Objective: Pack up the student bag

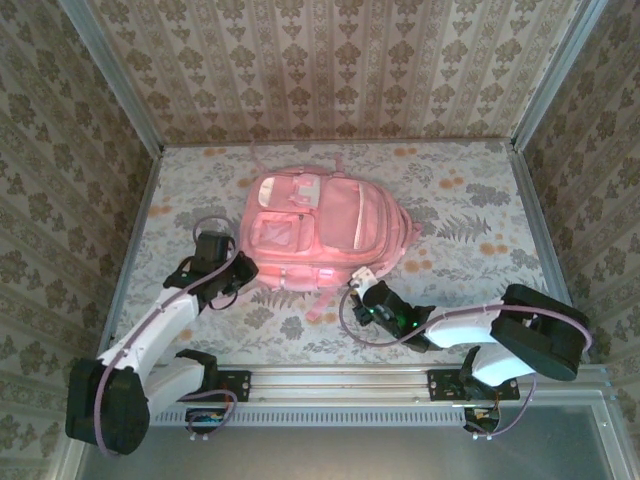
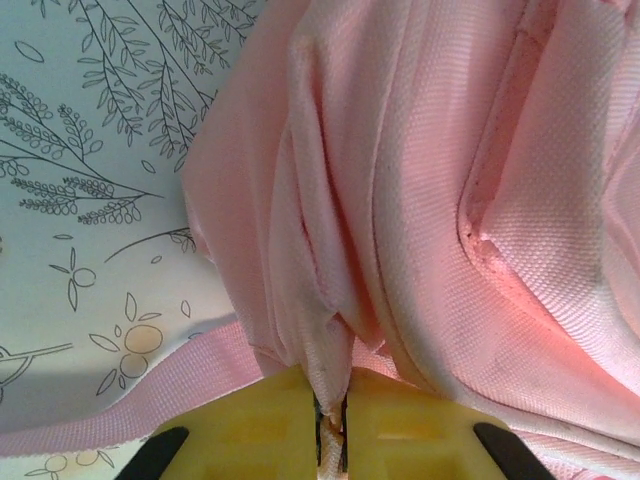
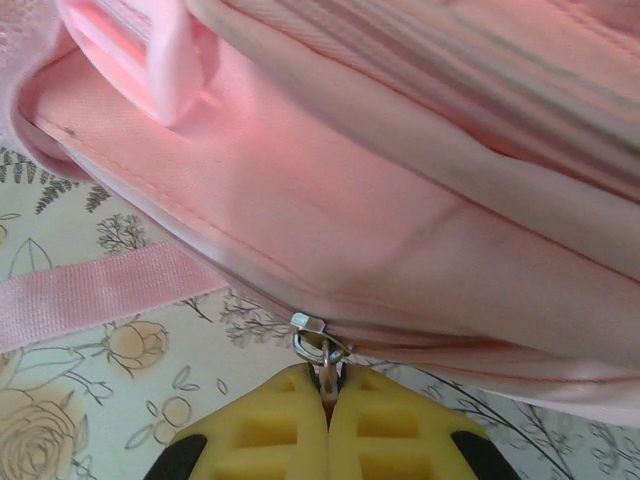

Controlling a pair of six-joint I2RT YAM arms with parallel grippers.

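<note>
Right pincer: closed tight on the small metal zip pull at the near edge of the bag. The tab sits between the yellow pads.
Left pincer: all but closed, pinching a fold of pink fabric at the bag's near-left side. The cloth gathers into pleats above the pads.
Strap: pale pink webbing lying flat on the worktop, just beside the zip pull.
Student bag: lies flat with its front pockets up in the middle of the worktop, its near end toward the arms. Both pincers hold that near end. Whether any compartment is open I cannot tell.
Worktop: covered in a floral print, and the bag rests on it well apart from the side walls.
Step in hand: most likely opening a zip, with one arm anchoring the cloth and the other on the slider.
Next move: the right arm should draw the pull along the zip line, following its curve. The left arm should hold its pinch firm against that pull so the soft bag neither slides nor bunches into the slider.
</note>
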